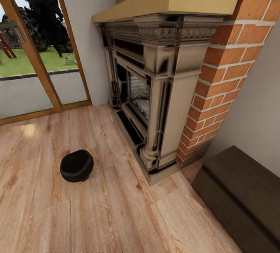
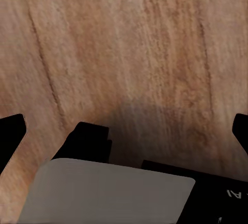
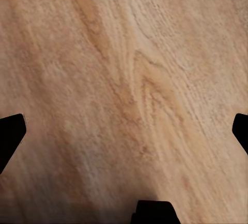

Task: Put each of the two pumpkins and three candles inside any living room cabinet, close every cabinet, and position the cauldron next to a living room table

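Left wrist view has the left gripper (image 2: 124, 128) released, its fingertips (image 2: 11, 131) wide apart above bare wood floor (image 2: 129, 43). Right gripper (image 3: 124, 128) hangs likewise spread, empty, over floorboards. Head view finds the cauldron (image 1: 76, 165) standing alone on the floor, near the brick fireplace (image 1: 155, 89); the dark cabinet (image 1: 241, 194) sits across the hearth from the glass patio doors (image 1: 35, 58).

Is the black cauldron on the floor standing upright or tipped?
Upright. The cauldron stands on the wood floor, its wide mouth facing up.
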Tool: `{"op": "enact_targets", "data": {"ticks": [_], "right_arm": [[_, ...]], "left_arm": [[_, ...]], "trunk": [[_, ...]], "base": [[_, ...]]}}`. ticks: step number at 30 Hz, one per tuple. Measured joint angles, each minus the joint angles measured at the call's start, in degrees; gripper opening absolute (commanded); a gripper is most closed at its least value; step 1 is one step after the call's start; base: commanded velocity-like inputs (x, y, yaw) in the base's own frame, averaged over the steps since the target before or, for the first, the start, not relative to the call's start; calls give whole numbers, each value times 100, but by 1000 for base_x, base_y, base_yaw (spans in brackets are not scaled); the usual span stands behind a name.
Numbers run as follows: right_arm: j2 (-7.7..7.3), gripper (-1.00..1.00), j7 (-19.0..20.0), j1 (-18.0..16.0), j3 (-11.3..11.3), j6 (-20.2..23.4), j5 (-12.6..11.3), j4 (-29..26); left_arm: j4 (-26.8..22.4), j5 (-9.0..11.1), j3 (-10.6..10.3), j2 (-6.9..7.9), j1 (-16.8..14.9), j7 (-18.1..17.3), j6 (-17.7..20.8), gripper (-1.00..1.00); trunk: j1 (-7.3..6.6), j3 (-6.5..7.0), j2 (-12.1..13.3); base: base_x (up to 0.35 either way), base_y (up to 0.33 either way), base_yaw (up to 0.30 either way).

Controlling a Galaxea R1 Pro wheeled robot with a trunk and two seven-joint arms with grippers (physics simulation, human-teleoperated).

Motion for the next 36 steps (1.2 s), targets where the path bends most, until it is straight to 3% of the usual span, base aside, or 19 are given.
{"op": "enact_targets", "data": {"ticks": [13, 25, 36], "right_arm": [[-77, 100, 0, 0, 6, 3, -1, 0], [-78, 100, 1, 0, 17, 283, 8, 11], [-71, 100, 0, 0, 18, 299, 9, 9]], "left_arm": [[199, 9, 0, 26, 0, 0, 0, 100], [233, 8, -1, 104, 0, -8, -1, 100], [227, 8, -1, 100, 0, -9, -8, 100]], "trunk": [[0, -21, 0], [0, -25, 0], [0, -25, 0]], "base": [[0, 0, 280], [0, 0, 63], [0, 0, 263]]}}
